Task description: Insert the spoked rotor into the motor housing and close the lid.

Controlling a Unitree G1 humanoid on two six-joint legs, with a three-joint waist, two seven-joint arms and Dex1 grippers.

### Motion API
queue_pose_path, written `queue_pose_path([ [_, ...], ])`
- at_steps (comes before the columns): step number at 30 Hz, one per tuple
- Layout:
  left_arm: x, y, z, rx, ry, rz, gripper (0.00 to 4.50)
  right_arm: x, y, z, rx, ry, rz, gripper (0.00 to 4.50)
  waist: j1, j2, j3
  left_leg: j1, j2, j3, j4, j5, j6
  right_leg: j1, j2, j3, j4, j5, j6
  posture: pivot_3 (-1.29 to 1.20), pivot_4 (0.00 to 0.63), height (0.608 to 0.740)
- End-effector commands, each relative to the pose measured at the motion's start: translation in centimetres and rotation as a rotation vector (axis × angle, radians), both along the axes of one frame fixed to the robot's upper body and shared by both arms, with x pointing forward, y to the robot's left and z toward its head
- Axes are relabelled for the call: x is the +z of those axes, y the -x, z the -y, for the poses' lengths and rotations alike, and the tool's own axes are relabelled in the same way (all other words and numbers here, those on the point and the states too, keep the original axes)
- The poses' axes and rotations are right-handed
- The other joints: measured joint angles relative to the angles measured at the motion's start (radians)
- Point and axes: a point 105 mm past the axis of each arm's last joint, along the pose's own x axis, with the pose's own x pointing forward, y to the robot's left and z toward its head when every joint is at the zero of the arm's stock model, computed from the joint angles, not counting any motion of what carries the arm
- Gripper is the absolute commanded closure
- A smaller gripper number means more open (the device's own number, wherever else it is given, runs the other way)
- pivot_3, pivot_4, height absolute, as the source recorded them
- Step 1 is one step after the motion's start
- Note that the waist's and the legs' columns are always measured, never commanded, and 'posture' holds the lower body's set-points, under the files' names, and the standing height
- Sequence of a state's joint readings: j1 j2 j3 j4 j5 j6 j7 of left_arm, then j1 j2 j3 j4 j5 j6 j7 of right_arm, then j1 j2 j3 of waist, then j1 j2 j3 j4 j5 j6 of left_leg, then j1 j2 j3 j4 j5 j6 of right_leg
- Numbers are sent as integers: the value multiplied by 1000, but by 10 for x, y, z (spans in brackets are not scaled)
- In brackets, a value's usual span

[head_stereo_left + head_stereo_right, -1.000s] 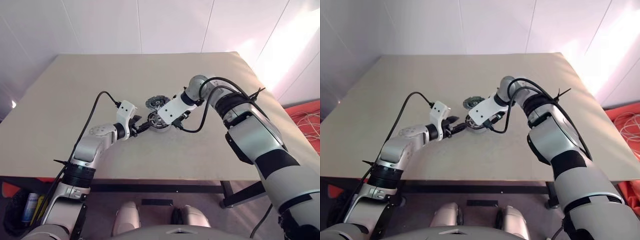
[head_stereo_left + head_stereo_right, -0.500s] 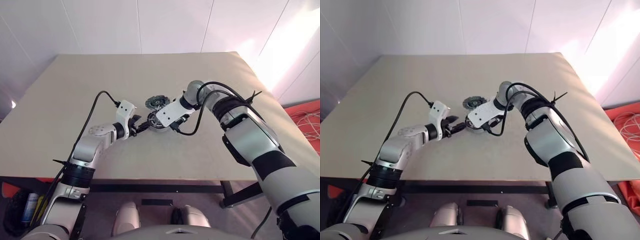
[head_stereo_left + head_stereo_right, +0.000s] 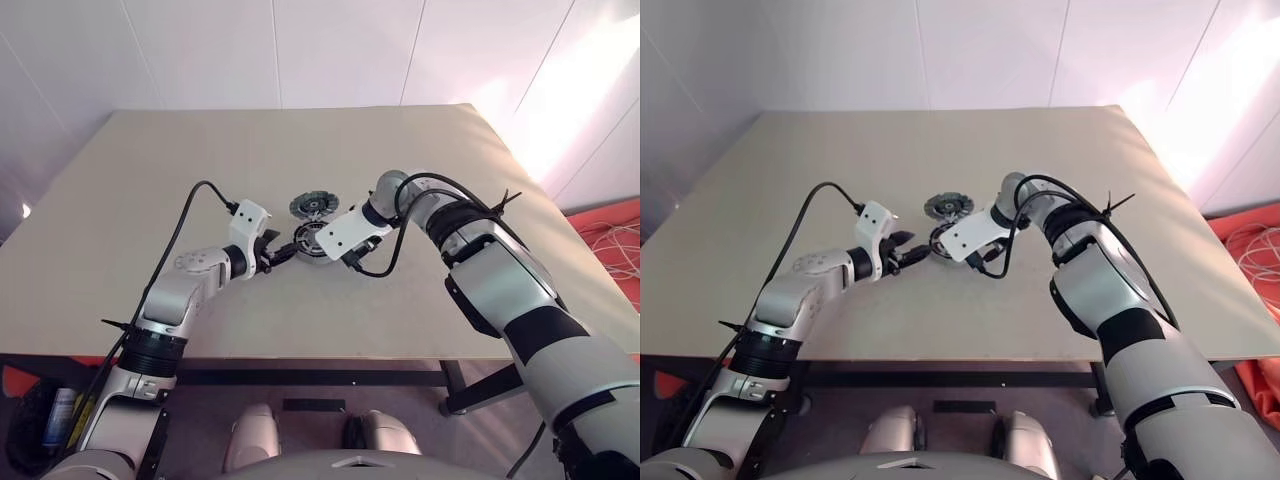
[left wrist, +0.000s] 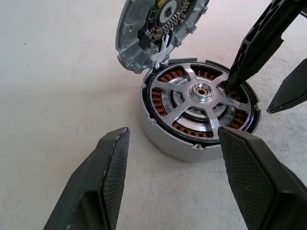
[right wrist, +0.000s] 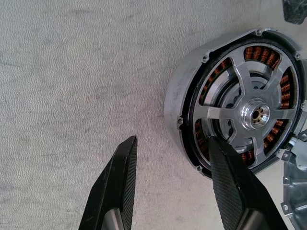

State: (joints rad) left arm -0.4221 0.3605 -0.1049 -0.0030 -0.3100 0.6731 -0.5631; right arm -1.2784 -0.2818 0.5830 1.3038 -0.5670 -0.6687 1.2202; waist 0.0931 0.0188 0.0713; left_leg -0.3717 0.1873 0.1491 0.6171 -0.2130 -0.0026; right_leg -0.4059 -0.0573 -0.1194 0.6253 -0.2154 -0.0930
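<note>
Where the beige worktop point(image 3: 420, 280) carries the parts, the motor housing point(image 4: 199, 117) stands flat near its middle, with the spoked rotor point(image 4: 201, 103) already seated inside: silvery spokes run from a small bright hub to the rim, and copper-brown windings show through the gaps between them. The lid point(image 4: 160, 26) lies just beyond the housing on the side away from the robot; in the left wrist view it stands tilted, its lower edge against the housing's far rim and its inner face, with a ring of small metal segments, turned toward the camera. The housing is thus uncovered.

The left claw point(image 3: 284, 253) reaches in from the robot's left, nearly level, its two black fingers point(image 4: 103, 184) spread apart and stopped short of the housing; nothing lies between them. The right claw point(image 5: 168, 187) comes down steeply from the robot's right, over the near side of the housing. Its fingers are likewise spread and empty: in the right wrist view one finger point(image 5: 232, 187) overlaps the housing's dark rim and the edge of the rotor, the other stands over bare worktop beside it. In the left wrist view the tip of one right finger point(image 4: 254, 45) sits at the rotor's face close to the hub; whether it presses on it cannot be told.

A black cable point(image 3: 190, 215) loops from the left wrist back along the arm.
</note>
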Motion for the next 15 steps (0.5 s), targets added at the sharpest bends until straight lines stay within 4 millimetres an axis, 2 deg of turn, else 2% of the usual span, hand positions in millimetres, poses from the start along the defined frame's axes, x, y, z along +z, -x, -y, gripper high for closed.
queue_pose_path([
  [1,14,-2,-1,-1,8,53,1388,3,-2,-1,0,-8,15,2079,0,0,0,0,0,0,0,0,0,0,0,0,0,0,0,0,0,740],
  [4,14,-2,1,-4,13,52,1388,7,-5,-4,-11,-29,35,2780,0,0,0,0,0,0,0,0,0,0,0,0,0,0,0,0,0,740],
  [6,15,-2,2,-7,18,54,1388,10,-7,-6,-25,-49,48,3462,1,0,0,0,0,0,0,0,0,0,0,0,0,0,0,0,0,740],
  [15,14,-1,5,-14,21,52,1388,19,-13,-6,-40,-66,84,3462,0,0,0,1,0,0,0,0,-2,0,0,0,0,0,0,0,0,740],
])
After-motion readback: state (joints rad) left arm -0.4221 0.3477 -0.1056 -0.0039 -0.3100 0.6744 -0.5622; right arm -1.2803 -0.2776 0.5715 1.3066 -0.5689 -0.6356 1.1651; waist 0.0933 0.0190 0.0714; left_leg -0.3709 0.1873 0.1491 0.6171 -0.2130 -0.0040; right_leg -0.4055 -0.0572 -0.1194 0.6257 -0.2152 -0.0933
